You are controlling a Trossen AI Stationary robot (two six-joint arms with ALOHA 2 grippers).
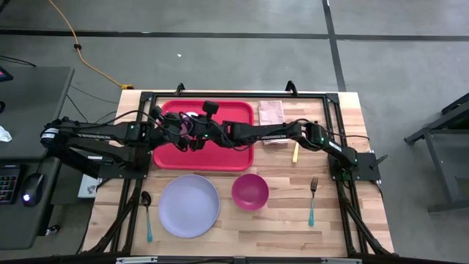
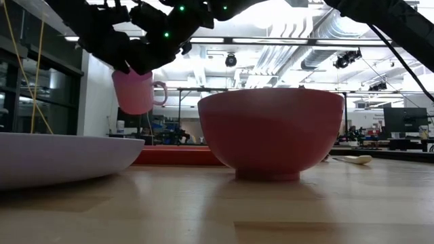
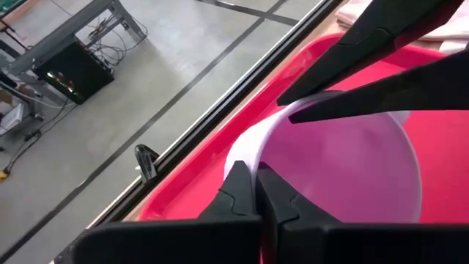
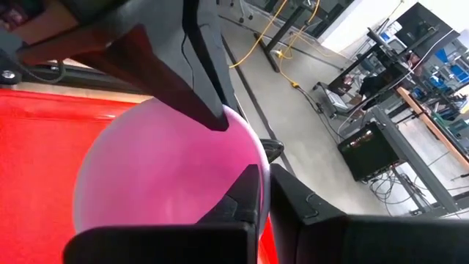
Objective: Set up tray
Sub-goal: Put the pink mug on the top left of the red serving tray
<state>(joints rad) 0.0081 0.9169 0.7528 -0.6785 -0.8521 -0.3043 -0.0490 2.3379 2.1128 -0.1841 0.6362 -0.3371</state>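
A pale pink cup with a side handle hangs in the air over the red tray, which lies flat on the table's far side. Both grippers meet at the cup. My left gripper is shut on its rim from the table's left. My right gripper is shut on the rim a short way along. In the low view the cup hangs upright under the two grippers, well above the tray. My left gripper pinches the cup's rim, one finger inside the cup and one outside, coming from above. The cup is lifted clear of the tray and hangs upright below the fingers. My right gripper pinches the rim near my left gripper, one finger inside and one outside, also from above.
Near the front edge lie a round lavender plate, a magenta bowl, a teal-handled spoon left of the plate and a teal-handled fork to the right. A folded napkin and a pale utensil lie right of the tray.
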